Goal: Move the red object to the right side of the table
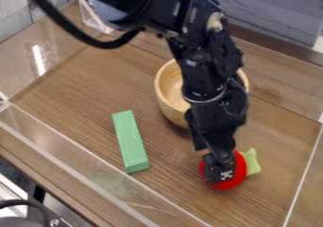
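The red object (226, 173), a small bright-red ball with a pale green leaf tab on its right, lies on the table (89, 84) at the near right. My gripper (218, 156) comes down from above. Its black fingers stand open right over the ball's top and upper left side and hide part of it. I cannot tell whether the fingertips touch the ball. The ball rests on the wood.
A wooden bowl (172, 91) stands just behind the arm, partly hidden by it. A flat green block (128, 141) lies to the left of the ball. Low clear acrylic walls (57, 148) edge the tabletop, and the right wall is close to the ball.
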### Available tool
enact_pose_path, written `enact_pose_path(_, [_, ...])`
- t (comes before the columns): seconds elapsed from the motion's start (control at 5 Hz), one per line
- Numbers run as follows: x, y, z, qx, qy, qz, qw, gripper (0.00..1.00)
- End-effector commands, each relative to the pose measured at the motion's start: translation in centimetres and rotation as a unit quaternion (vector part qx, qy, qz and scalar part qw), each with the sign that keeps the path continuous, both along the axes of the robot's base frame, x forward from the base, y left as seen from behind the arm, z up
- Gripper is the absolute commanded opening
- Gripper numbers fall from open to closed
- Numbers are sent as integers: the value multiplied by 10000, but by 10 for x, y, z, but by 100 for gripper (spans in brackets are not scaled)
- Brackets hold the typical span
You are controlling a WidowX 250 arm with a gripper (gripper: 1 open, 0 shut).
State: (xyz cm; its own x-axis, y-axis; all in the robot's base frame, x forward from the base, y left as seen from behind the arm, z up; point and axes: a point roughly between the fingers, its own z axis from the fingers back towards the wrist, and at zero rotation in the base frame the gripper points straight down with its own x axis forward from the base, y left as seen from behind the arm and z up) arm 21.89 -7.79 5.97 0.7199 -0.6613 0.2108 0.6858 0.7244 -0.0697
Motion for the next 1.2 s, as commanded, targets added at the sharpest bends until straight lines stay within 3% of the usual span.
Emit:
enact_pose_path(0.0, [9,-4,29,58,-375,145,9992,0])
enact_pose_path(0.2, [16,-3,50,113,-562,398,9976,100])
enact_pose_path(0.4, [21,0,67,159,-680,703,9951,100])
enact_pose_path(0.6, [22,18,78,246,-813,1201,9891,100])
enact_pose_path(0.8, [25,36,86,309,-914,1714,9805,100])
enact_pose_path(1.0, [42,52,95,277,-1014,1705,9797,100])
